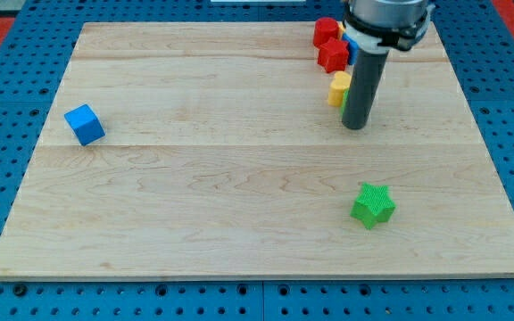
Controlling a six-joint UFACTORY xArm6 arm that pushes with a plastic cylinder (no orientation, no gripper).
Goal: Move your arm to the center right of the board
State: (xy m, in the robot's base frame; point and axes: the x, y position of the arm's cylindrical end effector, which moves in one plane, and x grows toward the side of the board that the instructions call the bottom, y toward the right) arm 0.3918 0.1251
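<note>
Here my tip (355,126) rests on the wooden board (239,196), in the upper right part of it, right of the board's middle line and somewhat above its mid-height. The rod rises straight from there to the arm's dark collar at the view's top edge. There are no fingers on this arm to spread or press together (it ends in the plain rod), and the tip holds nothing.

Just to the view's left of the rod sits a yellow block (338,88), with a sliver of green showing at its right side, partly hidden by the rod; whether the rod touches them I cannot tell. Above these, near the board's top edge, two red blocks (329,45) crowd together, with bits of blue and yellow peeping out beside them, their shapes unclear.

A green star-shaped block (373,205) lies below the tip, well apart from it. A blue cube (84,124) stands far off near the left edge.
</note>
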